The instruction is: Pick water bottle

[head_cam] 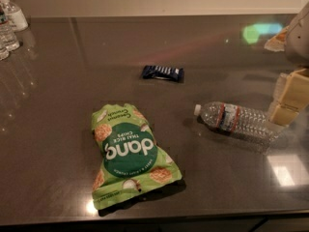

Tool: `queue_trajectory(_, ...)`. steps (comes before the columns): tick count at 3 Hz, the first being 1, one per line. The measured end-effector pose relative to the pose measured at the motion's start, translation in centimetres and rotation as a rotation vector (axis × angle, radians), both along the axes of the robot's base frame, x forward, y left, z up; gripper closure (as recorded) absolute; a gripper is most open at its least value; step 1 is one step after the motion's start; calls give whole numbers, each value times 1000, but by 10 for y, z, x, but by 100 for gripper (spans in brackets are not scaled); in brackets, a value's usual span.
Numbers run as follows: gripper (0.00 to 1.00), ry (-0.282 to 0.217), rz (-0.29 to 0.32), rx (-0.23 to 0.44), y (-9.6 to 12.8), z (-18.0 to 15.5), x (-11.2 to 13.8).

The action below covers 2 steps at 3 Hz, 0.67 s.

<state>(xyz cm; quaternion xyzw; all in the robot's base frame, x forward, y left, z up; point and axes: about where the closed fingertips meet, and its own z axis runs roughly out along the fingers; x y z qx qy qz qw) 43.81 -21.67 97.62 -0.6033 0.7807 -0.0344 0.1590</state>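
Hovering empty, the gripper [281, 105] held its fingers [294, 91] spread just beside the water bottle [235, 120], apparently lining up a grasp.

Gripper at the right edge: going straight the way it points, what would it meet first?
Probably the base of the clear ribbed plastic water bottle, lying on its side close beside the gripper; depth is unclear.

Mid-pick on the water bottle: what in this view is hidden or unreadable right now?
1. Camera view: the gripper, at the right edge beside the base of the water bottle, is cut off by the frame.
2. Camera view: whether the gripper touches the bottle's clear base cannot be told; they overlap.
3. Camera view: the bottles at top left are cut by the left edge.
4. Camera view: the print on the dark wrapper is too small.
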Motion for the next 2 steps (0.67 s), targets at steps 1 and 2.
queue_trajectory(1, 0, 1, 3, 2, 0, 0, 2)
queue_trajectory(2, 0, 20, 14, 20, -1, -8, 7)
